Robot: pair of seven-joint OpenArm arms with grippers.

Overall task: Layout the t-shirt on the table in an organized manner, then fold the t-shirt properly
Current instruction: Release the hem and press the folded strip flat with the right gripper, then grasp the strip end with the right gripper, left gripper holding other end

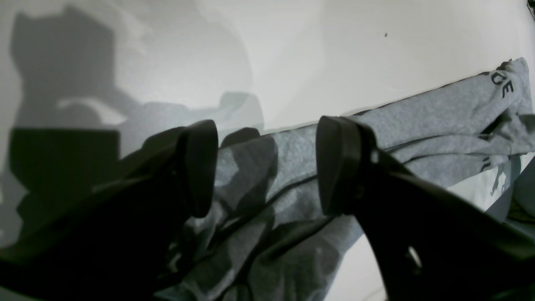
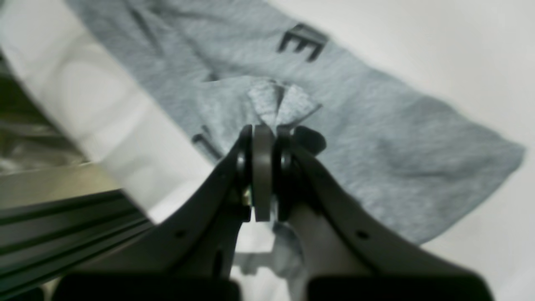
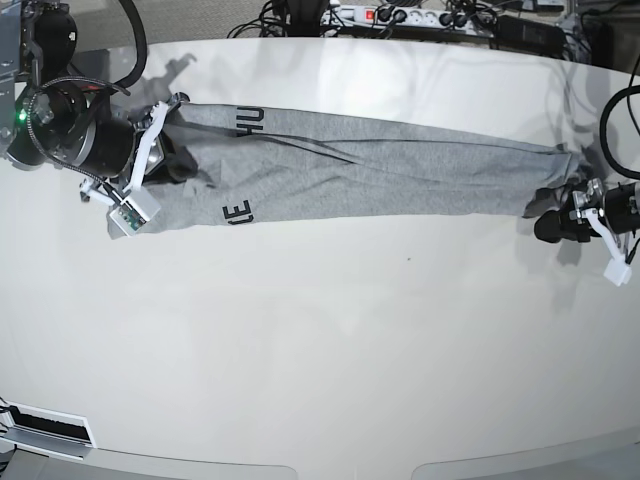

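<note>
The heather-grey cotton t-shirt with black block lettering [image 3: 370,168] lies bunched into a long, narrow band on the glossy white desk [image 3: 320,340], its long axis running from one arm to the other across the far half of the desk.

At the lettered end of the t-shirt, the right hand [image 2: 263,138] is pressed together, pinching a small peak of grey cloth that stands up just past its tips.

At the plain end of the t-shirt, the left hand [image 1: 265,167] is partly open. In its wrist view the fabric lies in the gap between the two black fingers [image 1: 334,167], and the band stretches away from that hand toward the lettering. I cannot tell whether either finger touches the cloth.

Since the shirt is drawn out lengthwise but not spread in width, laying it out looks unfinished. The left hand is the nearer one to the free end, straddling it, so closing there seems the likely next move.
</note>
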